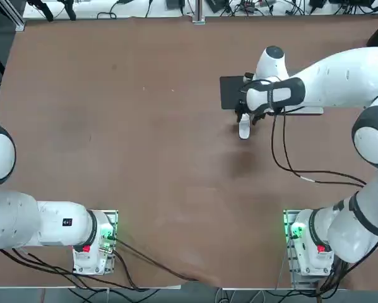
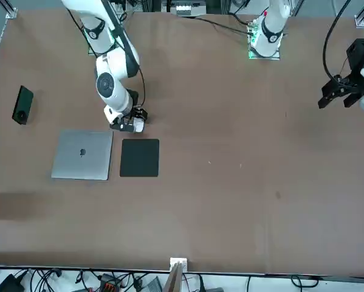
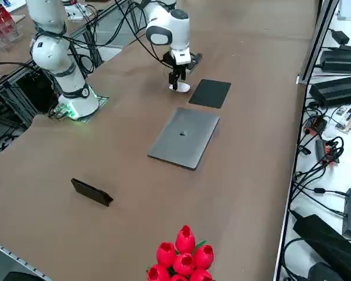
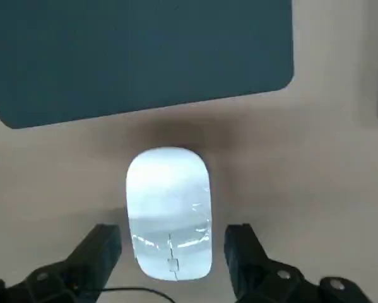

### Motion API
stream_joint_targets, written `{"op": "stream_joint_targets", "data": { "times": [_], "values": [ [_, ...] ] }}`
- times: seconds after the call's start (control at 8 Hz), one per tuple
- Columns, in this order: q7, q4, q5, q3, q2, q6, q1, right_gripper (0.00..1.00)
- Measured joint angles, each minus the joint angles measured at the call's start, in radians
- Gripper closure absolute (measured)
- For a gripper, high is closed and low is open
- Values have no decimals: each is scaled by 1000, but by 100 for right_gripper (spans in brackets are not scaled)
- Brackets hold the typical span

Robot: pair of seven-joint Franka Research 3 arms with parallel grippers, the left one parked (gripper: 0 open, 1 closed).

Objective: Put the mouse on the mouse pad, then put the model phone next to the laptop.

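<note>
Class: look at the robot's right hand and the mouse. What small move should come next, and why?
Probably close the fingers on the mouse. The right hand is open and straddles it, one finger on each side with small gaps, while the mouse lies on the table just off the mouse pad.

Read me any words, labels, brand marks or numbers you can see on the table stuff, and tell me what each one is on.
No readable words or numbers anywhere.
Laptop: a dark logo mark mid-lid, a sign with no lettering.
Mouse: plain glossy white, no text; the right pincer is open with a finger on either side of it.
Mouse pad: blank black.
Model phone: a round circle at one end, no legible print.
</note>
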Motion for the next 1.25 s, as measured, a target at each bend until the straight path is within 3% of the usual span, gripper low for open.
{"op": "stream_joint_targets", "data": {
  "times": [1.25],
  "values": [
    [9, -5, 0, -1, 22, 52, 2, 0]
  ]
}}
